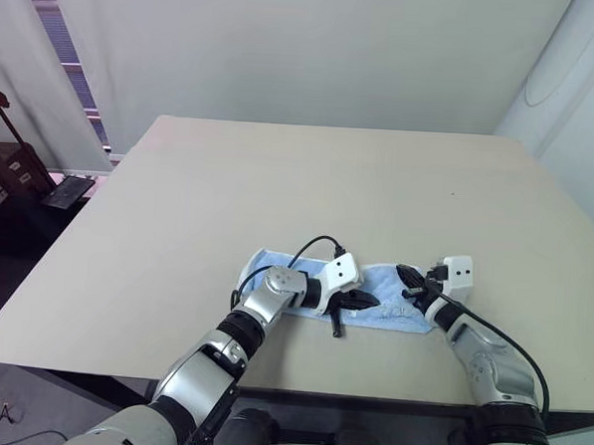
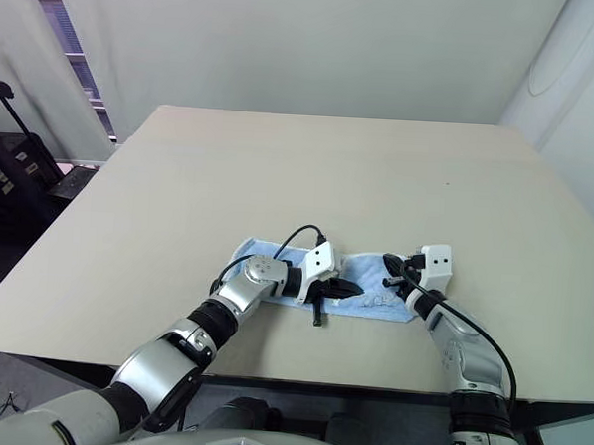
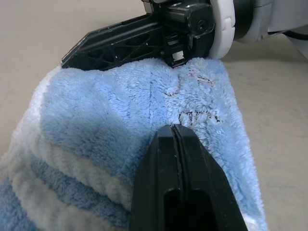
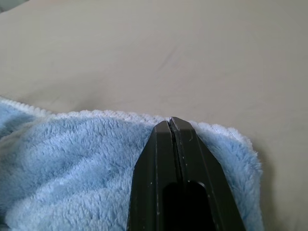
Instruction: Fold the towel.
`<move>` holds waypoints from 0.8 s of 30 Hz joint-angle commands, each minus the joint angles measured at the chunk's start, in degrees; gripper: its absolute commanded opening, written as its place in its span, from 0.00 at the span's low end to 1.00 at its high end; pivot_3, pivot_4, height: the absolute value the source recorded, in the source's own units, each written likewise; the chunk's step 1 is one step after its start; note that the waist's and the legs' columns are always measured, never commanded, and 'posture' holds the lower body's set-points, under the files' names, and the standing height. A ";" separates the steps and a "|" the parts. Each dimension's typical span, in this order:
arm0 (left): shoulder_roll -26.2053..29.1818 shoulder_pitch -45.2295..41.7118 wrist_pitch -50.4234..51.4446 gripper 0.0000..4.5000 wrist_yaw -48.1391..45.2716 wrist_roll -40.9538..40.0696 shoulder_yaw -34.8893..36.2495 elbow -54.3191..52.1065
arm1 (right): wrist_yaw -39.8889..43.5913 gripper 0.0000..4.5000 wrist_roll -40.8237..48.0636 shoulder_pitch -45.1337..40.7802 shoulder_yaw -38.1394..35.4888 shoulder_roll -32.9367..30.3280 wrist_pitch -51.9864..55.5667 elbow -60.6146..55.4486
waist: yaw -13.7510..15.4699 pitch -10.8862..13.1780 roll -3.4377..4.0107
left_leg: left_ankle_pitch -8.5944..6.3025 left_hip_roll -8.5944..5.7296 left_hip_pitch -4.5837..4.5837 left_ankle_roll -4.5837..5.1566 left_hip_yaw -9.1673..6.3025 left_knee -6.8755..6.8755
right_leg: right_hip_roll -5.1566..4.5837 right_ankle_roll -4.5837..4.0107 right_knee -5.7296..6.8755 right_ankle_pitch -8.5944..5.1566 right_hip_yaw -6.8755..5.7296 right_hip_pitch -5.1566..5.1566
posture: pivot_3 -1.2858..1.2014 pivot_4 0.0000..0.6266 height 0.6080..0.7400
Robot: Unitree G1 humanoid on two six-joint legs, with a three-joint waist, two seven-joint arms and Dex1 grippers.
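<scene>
The towel is light blue and ribbed, and lies as a long bunched strip on the table close to its front edge. My left gripper is over the middle of the strip, pointing right, its fingers shut with the tips on the pile. At the strip's right end is my right gripper, also shut, its tips at the white-stitched edge. No cloth shows between either pair of fingers. In the left wrist view the right gripper's black fingers lie along the far side of the towel.
The beige table stretches wide and bare beyond the towel. Its front edge runs just below my arms. Dark stands and equipment are on the floor past the table's left side.
</scene>
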 commanded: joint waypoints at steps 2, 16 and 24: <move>0.39 -1.91 1.14 0.01 -2.61 -0.28 1.49 0.94 | 1.81 0.00 -1.83 2.18 2.40 0.05 0.74 0.53 | 0.01 -0.02 0.01 | 0.00 0.00 0.04 0.00 0.00 0.00 | 0.00 -0.01 0.01 0.00 0.00 0.02 | 0.52 0.00 1.00; 10.73 -3.36 33.46 0.53 -11.34 -21.85 16.46 -27.13 | 9.78 0.36 17.99 6.09 -5.36 -3.94 12.69 -25.08 | -1.27 0.04 0.12 | 0.13 -0.01 -0.82 0.15 -0.20 -0.09 | 0.06 0.22 0.22 0.11 -0.03 -1.03 | 0.52 0.00 1.00; 25.43 1.90 49.45 1.00 -7.21 -28.56 23.56 -39.83 | 6.11 0.93 23.31 2.21 -5.10 -5.90 21.17 -29.70 | -1.66 0.07 0.19 | 0.14 -0.01 -0.72 0.07 -0.25 -0.03 | 0.08 0.15 0.23 0.13 -0.02 -0.90 | 0.52 0.00 1.00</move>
